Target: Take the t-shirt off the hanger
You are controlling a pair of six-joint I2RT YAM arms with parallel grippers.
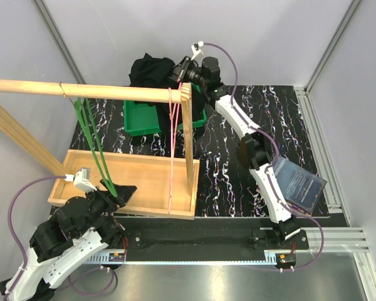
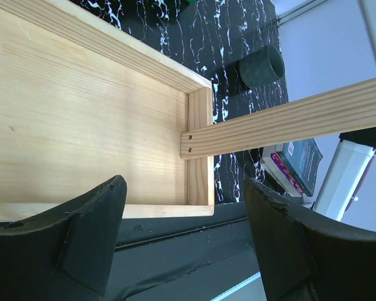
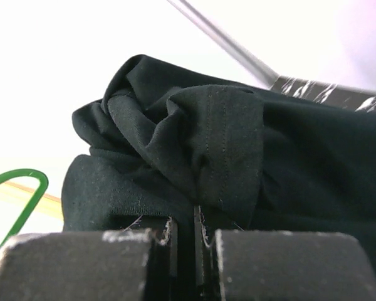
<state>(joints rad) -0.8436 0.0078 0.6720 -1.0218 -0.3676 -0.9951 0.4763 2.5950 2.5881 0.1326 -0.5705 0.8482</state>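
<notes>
Two pincers on my rig: the right pincer [image 3: 187, 237] is clamped on a fold of the black t-shirt [image 1: 148, 71], a crumpled heap with no readable long axis, at the far edge of the green bin [image 1: 140, 120]. My left pincer [image 2: 185, 188] hangs apart over the near edge of the wooden tray [image 1: 151, 170].

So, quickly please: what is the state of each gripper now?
Left gripper: open, holding nothing.
Right gripper: closed on the t-shirt.
</notes>
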